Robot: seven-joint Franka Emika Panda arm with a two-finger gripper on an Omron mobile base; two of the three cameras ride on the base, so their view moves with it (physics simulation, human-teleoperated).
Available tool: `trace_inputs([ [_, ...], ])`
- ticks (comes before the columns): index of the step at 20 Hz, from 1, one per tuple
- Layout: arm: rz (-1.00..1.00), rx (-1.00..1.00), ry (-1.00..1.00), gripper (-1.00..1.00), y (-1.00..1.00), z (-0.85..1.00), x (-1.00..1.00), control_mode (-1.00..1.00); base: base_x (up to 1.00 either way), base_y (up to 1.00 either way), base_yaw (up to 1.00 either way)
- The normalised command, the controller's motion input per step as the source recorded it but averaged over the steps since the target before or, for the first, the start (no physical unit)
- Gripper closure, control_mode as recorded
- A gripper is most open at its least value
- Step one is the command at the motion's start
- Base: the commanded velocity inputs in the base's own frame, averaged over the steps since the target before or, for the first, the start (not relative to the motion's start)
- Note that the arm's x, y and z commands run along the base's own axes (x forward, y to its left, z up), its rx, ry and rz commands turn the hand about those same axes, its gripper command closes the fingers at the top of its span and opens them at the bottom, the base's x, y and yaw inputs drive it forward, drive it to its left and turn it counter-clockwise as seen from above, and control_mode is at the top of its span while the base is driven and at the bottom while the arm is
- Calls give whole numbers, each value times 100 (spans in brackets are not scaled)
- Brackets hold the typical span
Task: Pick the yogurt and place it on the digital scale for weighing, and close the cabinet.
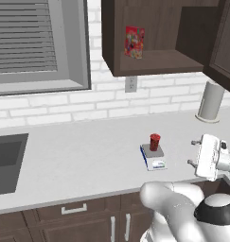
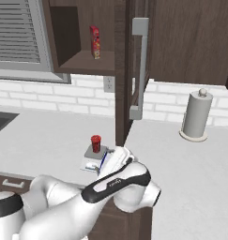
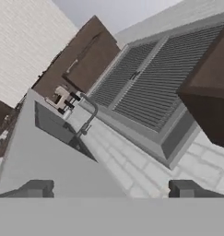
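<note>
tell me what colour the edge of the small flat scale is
Blue, on the small flat grey-topped digital scale carrying the small red yogurt cup; clearest in the left base view.

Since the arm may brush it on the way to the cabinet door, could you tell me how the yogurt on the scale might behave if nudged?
The yogurt stands upright, taller than wide, so it would probably tip. Being round, it might then roll off the digital scale.
</note>
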Motion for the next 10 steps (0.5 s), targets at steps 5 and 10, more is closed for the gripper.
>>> trace_inputs([
  [5,-15,9,-21,-100,-89,54,-59,-100,0,0,0],
  [10,-14,5,-24,-100,-84,68,-29,-100,0,0,0],
])
